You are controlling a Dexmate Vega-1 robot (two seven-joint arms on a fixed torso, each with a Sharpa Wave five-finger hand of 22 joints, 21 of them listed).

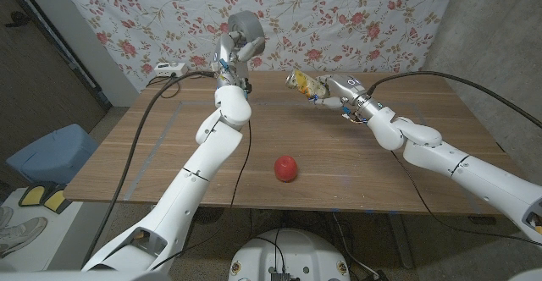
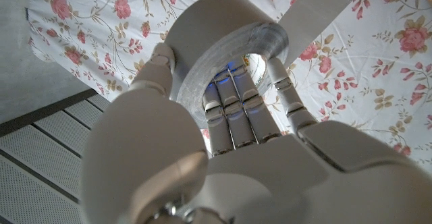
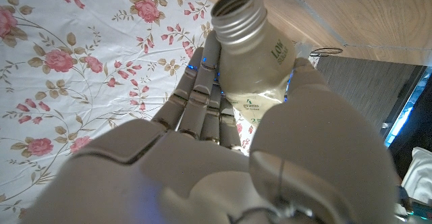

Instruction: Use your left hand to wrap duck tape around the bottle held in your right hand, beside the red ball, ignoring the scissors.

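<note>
My left hand [image 1: 230, 51] is raised above the table's far side and holds a grey roll of duck tape [image 1: 246, 32]. In the left wrist view the fingers [image 2: 233, 113] pass through the core of the tape roll [image 2: 223, 55]. My right hand [image 1: 343, 93] holds a clear bottle [image 1: 303, 82] tilted, its base pointing toward the left hand, with a gap between bottle and tape. In the right wrist view the bottle [image 3: 253, 55] with its threaded, capless mouth sits in the hand's [image 3: 223, 150] grip. A red ball [image 1: 286, 168] lies on the wooden table [image 1: 169, 154] near the front edge.
A floral cloth [image 1: 339, 19] hangs behind the table. A white power strip [image 1: 168, 69] with a cable sits at the far left corner. A blue bin [image 1: 47, 154] stands on the floor to the left. A black cable [image 1: 432, 79] runs behind my right arm.
</note>
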